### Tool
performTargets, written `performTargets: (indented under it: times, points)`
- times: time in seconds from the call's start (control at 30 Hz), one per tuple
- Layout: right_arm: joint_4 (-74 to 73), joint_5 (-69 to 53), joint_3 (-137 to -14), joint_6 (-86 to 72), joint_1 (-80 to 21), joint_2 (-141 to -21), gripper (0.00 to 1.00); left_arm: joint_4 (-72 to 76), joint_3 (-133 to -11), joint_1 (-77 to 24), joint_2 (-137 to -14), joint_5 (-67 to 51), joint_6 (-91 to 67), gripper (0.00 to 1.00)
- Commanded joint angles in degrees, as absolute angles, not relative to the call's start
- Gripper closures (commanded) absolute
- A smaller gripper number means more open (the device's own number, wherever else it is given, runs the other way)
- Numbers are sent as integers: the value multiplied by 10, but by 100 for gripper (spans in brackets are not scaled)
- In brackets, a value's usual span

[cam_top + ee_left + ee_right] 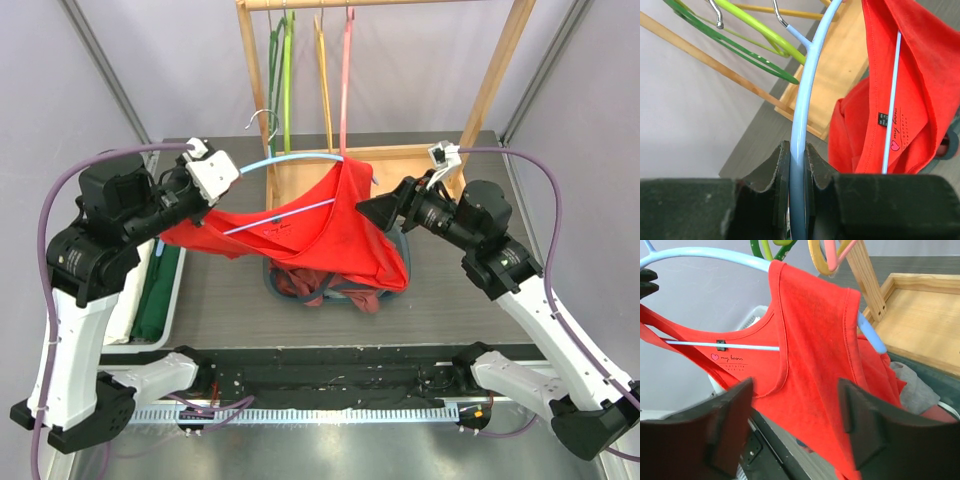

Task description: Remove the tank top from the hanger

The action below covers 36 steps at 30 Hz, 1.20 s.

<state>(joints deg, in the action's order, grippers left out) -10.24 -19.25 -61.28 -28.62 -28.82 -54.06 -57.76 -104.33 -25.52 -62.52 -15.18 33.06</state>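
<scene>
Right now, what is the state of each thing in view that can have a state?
Left gripper, shut on the light blue hanger.
Right gripper, open, fingers on either side of the red tank top.
Light blue hanger, held in the air, clear of the wooden rack.
Red tank top, one strap over the hanger; the hanger's arm by the left gripper is bare.
Spare hangers, hanging on the wooden rack.

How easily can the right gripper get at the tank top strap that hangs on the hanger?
Probably easily: the right gripper, jaws open, faces the strap directly, nothing between, while the left gripper clamps the hanger.
</scene>
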Motion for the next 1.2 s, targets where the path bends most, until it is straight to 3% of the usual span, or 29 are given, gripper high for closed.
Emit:
performTargets:
  times: [0.0,0.2,0.5,0.7,0.73,0.9,1.17]
  points:
    - [-50,-186,-619,-293,-289,-532,20,-475,-1032,-261,-593,-141,342,100]
    - [-33,-162,-626,-265,-295,-550,20,-474,-1020,-271,-593,-157,335,100]
    - [-29,-152,-666,-251,-310,-605,42,-475,-1013,-274,-596,-168,327,100]
    - [-25,-153,-677,-252,-323,-624,73,-476,-1013,-274,-599,-179,319,100]
    - [-25,-153,-678,-252,-323,-626,81,-475,-1013,-274,-599,-180,318,100]
    - [-31,-157,-696,-251,-331,-633,99,-475,-1005,-274,-600,-184,319,100]
    - [-78,-117,-722,-202,-334,-598,99,-476,-988,-274,-588,-170,334,100]
